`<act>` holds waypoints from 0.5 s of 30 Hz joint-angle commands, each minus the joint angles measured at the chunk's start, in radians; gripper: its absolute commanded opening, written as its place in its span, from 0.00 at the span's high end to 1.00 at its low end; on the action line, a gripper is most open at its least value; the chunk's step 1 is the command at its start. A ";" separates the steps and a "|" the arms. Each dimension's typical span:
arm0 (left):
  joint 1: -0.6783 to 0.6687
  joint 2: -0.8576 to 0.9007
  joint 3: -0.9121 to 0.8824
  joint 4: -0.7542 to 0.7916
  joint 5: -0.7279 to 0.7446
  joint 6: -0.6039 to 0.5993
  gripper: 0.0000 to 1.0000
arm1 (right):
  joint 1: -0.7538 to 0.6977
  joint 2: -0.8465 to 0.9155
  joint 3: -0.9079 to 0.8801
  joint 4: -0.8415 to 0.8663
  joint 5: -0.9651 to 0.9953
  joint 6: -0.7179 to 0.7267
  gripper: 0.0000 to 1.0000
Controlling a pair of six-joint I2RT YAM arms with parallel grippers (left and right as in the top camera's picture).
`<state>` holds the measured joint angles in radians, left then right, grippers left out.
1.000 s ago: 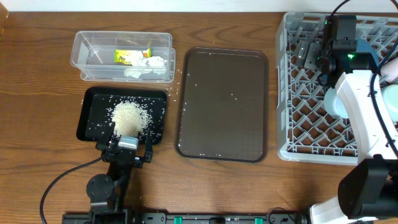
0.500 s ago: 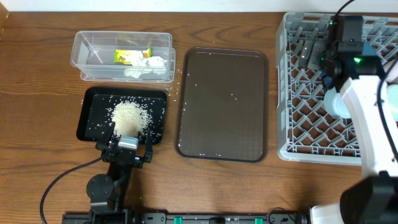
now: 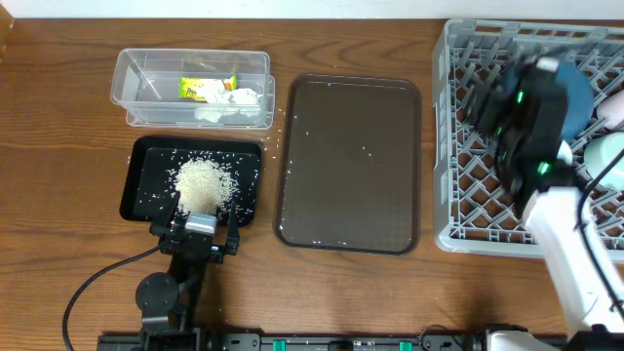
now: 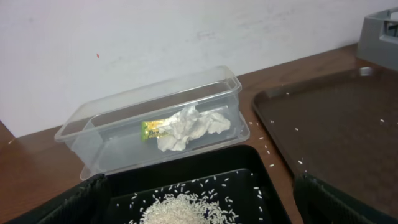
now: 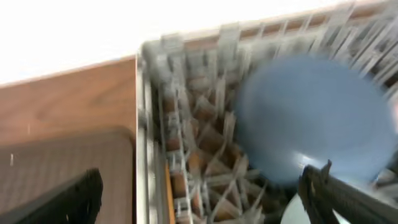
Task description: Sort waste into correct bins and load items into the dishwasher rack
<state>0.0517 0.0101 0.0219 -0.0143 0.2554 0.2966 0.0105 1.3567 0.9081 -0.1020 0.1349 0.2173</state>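
Landmark: brown serving tray point(image 3: 351, 161), centre of tabletop point(image 3: 58, 146).
- Left of it: black tray point(image 3: 141, 185) holding rice pile point(image 3: 203, 182), with stray grains scattered.
- Far-left of it: clear tub point(image 3: 132, 83) with snack wrapper point(image 3: 200, 88) and tissues point(image 3: 239, 97).
- Near-left: left gripper point(image 3: 198, 226) at black tray's near edge, jaws spread wide, empty.
- Right of it: dishwasher rack point(image 3: 468, 195), with dark blue dish point(image 5: 311, 118) inside.
- Right gripper point(image 5: 205, 196) over the rack, blurred, jaws wide apart, holding nothing.

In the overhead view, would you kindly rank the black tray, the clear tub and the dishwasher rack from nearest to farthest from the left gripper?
From the left gripper:
1. Black tray, directly ahead of it.
2. Clear tub, beyond the tray.
3. Dishwasher rack, far right.
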 commanded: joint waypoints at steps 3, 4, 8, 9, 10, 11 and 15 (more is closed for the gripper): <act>0.006 -0.006 -0.018 -0.033 0.002 0.017 0.05 | 0.002 -0.115 -0.242 0.181 -0.091 0.011 0.01; 0.006 -0.006 -0.018 -0.033 0.002 0.017 0.05 | 0.002 -0.138 -0.285 0.207 -0.093 0.011 0.01; 0.006 -0.006 -0.018 -0.033 0.002 0.017 0.05 | 0.002 -0.219 -0.399 0.266 -0.107 0.014 0.01; 0.006 -0.006 -0.018 -0.033 0.002 0.017 0.05 | 0.002 -0.243 -0.430 0.288 -0.114 0.014 0.01; 0.006 -0.006 -0.018 -0.033 0.002 0.017 0.05 | 0.003 -0.262 -0.456 0.309 -0.121 0.014 0.01; 0.006 -0.006 -0.018 -0.033 0.002 0.017 0.05 | 0.003 -0.283 -0.486 0.341 -0.130 0.014 0.01; 0.006 -0.006 -0.018 -0.033 0.002 0.017 0.05 | 0.004 -0.341 -0.585 0.443 -0.151 0.014 0.01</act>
<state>0.0517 0.0101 0.0223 -0.0143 0.2554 0.2966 0.0105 1.0519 0.3759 0.3107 0.0124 0.2203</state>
